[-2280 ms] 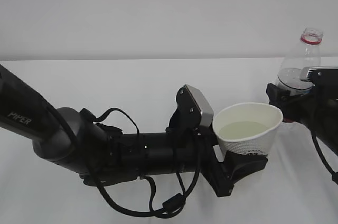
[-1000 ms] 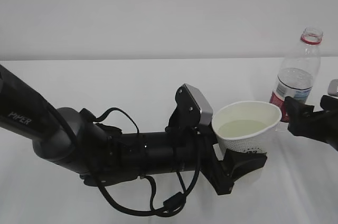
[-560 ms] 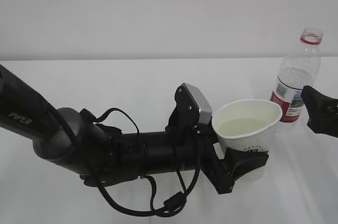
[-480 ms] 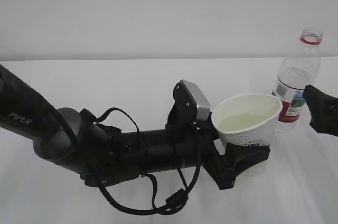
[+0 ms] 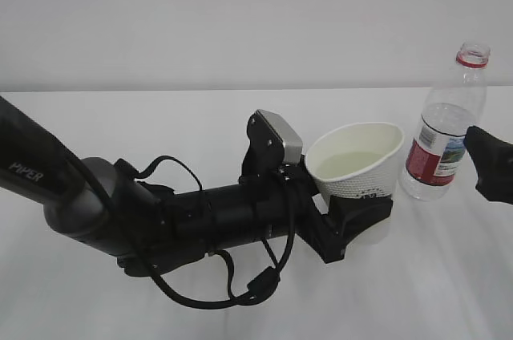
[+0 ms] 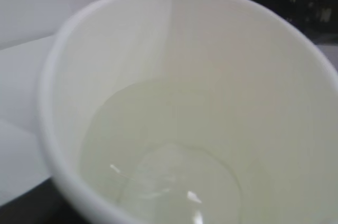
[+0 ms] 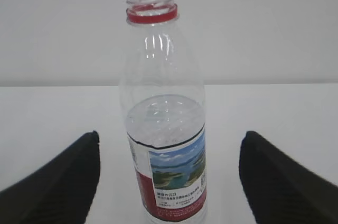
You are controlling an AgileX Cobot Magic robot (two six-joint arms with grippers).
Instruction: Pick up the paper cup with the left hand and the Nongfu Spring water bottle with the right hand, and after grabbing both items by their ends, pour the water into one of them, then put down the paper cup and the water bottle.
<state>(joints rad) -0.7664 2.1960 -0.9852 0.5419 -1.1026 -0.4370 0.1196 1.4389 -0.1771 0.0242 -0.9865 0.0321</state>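
Looking first at what is nearest to me, I see the left hand [image 5: 353, 224], on its black arm [image 5: 72, 204] marked "PIPER", with its jaws closed around the lower part of the cup [image 5: 357, 165], which it holds above the table [image 5: 160, 123] and leans a little to the left. From the left wrist camera I look straight into the cup [image 6: 174, 102], and the water [image 6: 163, 155] covers its bottom, pale and clear. Farther right, the bottle [image 5: 445, 127] stands upright on the table, without cap, with some water inside, near the cup but not touching it. At the right edge is the right hand [image 5: 493, 165]. Its two fingers [image 7: 63, 182] stand wide apart on both sides of the bottle [image 7: 163, 123] and do not touch it.
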